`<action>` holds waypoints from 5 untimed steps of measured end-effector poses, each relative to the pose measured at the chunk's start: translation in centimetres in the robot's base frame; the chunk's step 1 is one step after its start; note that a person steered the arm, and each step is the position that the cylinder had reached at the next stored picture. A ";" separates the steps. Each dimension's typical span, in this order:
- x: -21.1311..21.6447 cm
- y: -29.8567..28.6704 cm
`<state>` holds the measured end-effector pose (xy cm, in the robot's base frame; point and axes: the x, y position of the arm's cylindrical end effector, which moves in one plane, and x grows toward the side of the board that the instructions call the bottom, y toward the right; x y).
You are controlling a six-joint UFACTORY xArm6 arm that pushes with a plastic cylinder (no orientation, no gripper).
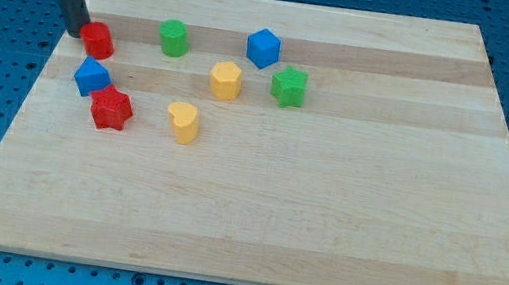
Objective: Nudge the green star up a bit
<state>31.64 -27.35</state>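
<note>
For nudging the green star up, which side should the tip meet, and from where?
Meet the green star on its lower face, coming from the view's bottom, and push at its middle, so the pointed shape doesn't turn. The board below it is bare. My tip sits far off at the view's left, against the red cylinder, so I'd judge it should circle below the yellow blocks first.

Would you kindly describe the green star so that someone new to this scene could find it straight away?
Start at the wooden board and look to the cluster of blocks in its upper half. The green star is the cluster's rightmost block, just right of the yellow hexagon and below the blue cube. The other green block is rounded and further left; only this one has star points. My tip is far left, by the red cylinder.
</note>
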 end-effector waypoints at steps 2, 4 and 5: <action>0.1 2.3; -4.4 3.7; -7.7 13.0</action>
<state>23.96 -14.35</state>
